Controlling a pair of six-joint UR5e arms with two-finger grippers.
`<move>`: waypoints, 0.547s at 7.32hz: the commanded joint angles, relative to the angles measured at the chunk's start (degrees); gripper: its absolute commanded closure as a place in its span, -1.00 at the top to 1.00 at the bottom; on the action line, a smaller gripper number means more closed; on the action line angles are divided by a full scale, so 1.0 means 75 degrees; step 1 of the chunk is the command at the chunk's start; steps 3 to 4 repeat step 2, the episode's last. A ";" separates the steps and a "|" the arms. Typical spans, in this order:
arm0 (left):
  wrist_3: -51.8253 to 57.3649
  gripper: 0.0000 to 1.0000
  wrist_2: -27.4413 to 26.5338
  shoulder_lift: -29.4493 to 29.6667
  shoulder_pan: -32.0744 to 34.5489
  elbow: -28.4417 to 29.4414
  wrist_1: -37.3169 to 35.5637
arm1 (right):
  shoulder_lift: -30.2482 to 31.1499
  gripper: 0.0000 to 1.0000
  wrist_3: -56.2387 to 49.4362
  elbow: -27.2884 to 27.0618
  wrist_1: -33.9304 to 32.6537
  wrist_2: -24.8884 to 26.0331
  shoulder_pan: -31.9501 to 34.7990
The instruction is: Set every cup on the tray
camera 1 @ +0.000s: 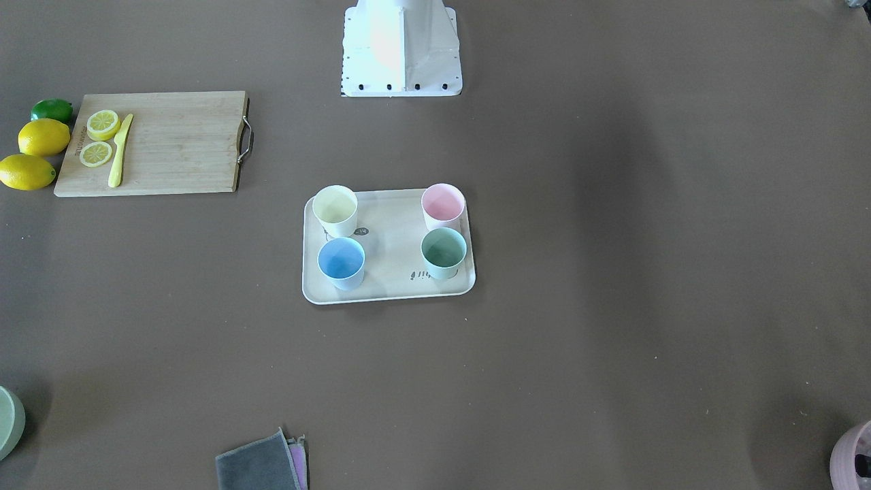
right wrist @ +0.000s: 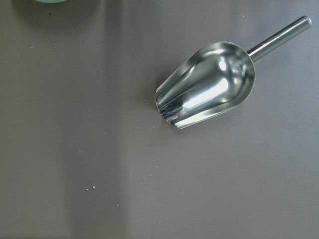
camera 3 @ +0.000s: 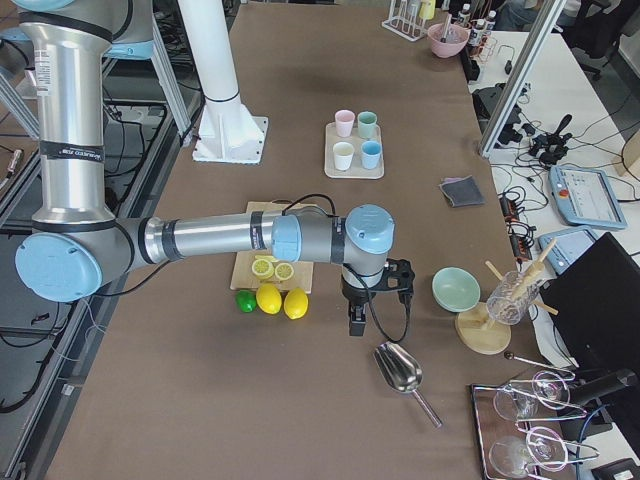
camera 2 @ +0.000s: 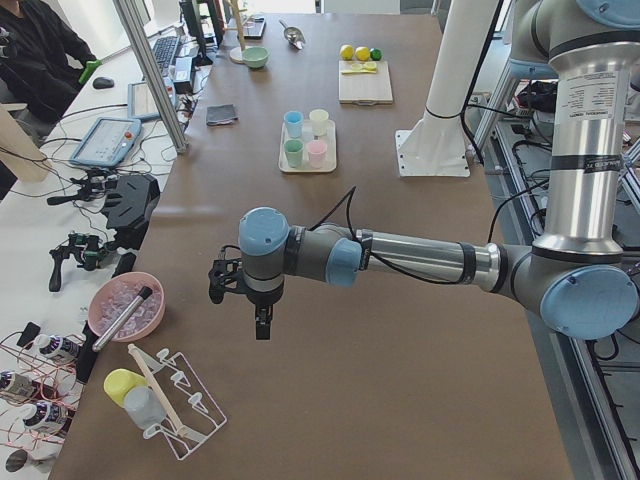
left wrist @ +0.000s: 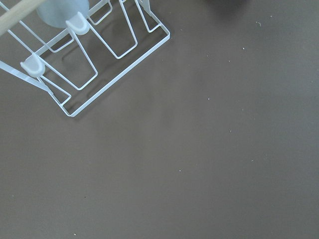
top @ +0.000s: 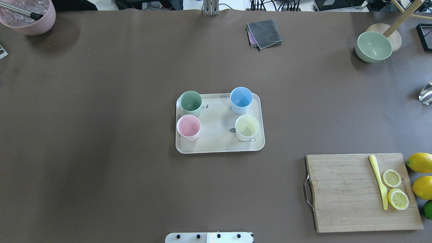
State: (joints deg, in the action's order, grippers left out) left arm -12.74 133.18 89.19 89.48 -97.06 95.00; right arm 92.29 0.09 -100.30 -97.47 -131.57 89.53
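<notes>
Brown table (top: 101,168): tray (top: 217,136) held yellow cup (top: 247,126), pink cup (top: 188,125), blue cup (top: 241,98), green cup (top: 190,101); task seemingly done. Left gripper (camera 2: 261,322), right gripper (camera 3: 357,320) far off, jaw state was untellable.

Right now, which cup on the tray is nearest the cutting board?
The pale yellow cup, in the tray corner facing the cutting board; pink, blue and green stand farther off.

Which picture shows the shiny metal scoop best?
The right wrist view: the metal scoop fills much of it, bowl and handle clear. Exterior right and left show it small; overhead catches only a sliver; other views miss it.
</notes>
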 commanded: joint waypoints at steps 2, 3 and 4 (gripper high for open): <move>0.0035 0.96 0.0020 -0.0010 -0.0001 0.0073 0.0025 | -0.0001 1.00 -0.0012 -0.0010 0.0000 -0.0047 0.0004; 0.0035 0.96 0.0020 -0.0010 -0.0001 0.0073 0.0025 | -0.0001 1.00 -0.0012 -0.0010 0.0000 -0.0047 0.0004; 0.0035 0.96 0.0020 -0.0010 -0.0001 0.0073 0.0025 | -0.0001 1.00 -0.0012 -0.0010 0.0000 -0.0047 0.0004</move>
